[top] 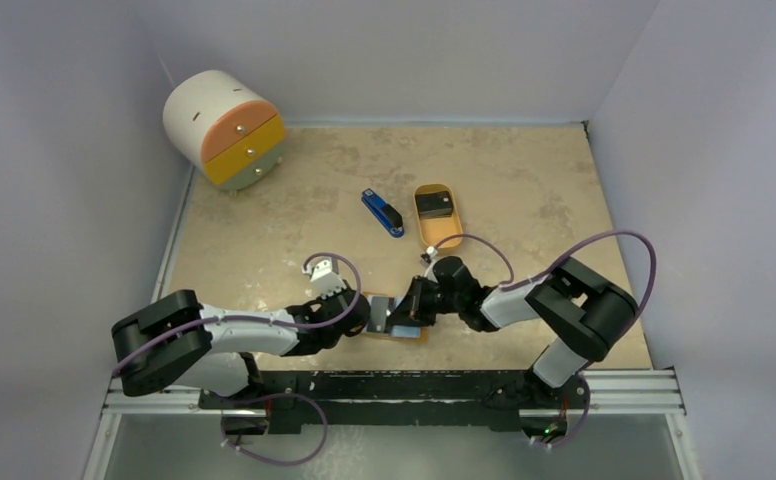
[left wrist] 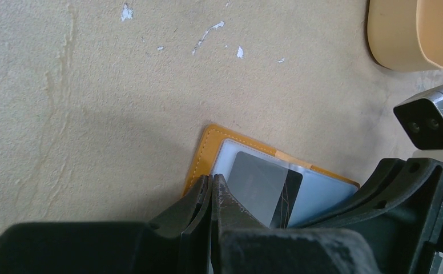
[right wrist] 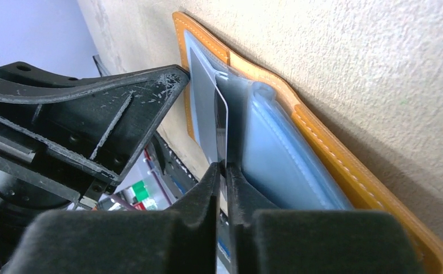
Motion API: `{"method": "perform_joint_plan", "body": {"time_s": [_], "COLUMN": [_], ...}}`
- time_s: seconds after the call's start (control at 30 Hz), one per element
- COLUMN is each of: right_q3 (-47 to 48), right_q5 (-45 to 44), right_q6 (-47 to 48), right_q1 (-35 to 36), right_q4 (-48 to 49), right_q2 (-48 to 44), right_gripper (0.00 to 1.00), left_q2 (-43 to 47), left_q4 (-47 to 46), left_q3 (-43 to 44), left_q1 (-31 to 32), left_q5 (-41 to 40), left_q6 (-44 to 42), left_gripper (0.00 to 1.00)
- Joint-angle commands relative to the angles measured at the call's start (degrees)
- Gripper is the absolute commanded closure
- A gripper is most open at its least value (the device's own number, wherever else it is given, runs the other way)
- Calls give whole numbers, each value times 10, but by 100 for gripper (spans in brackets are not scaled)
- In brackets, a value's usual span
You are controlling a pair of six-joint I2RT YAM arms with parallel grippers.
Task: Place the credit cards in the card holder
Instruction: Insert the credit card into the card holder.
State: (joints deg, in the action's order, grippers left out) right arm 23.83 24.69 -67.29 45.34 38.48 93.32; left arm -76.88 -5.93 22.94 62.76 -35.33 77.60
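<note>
The orange card holder lies open near the table's front edge, its clear sleeves facing up. A dark grey credit card sits partly inside one sleeve. My right gripper is shut on that card's outer edge, holding it edge-on at the sleeve mouth. My left gripper is shut, its tips resting on the left edge of the card holder; whether they pinch the sleeve I cannot tell. In the top view both grippers meet over the card holder.
An oval orange tray behind the grippers holds a dark flat rectangle, seemingly another card. A blue-and-black bar lies left of it. A round drawer cabinet stands at the back left. Walls enclose the table.
</note>
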Motion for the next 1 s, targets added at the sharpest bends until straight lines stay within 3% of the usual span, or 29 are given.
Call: {"method": "perform_joint_plan", "body": {"time_s": [0.0,0.13,0.3,0.97], "right_q3": [12,15,19,80], "right_q5": [-16,-31,-43,-43], "right_q6": [22,36,48,58], "right_q1": [4,4,4,26], "right_q4": [-30,-79,-112,-108], "right_q2": [-30,-73,-96,-19], "right_gripper": [84,63,52,54], "left_q2": [9,12,10,16], "left_q4": [43,42,37,36], "left_q3": [-14,-17,-19,-22], "left_q1": [3,3,3,3], "left_q5": [-1,-2,-2,2], "left_q6": [7,9,10,8], "left_gripper": [100,100,100,100]}}
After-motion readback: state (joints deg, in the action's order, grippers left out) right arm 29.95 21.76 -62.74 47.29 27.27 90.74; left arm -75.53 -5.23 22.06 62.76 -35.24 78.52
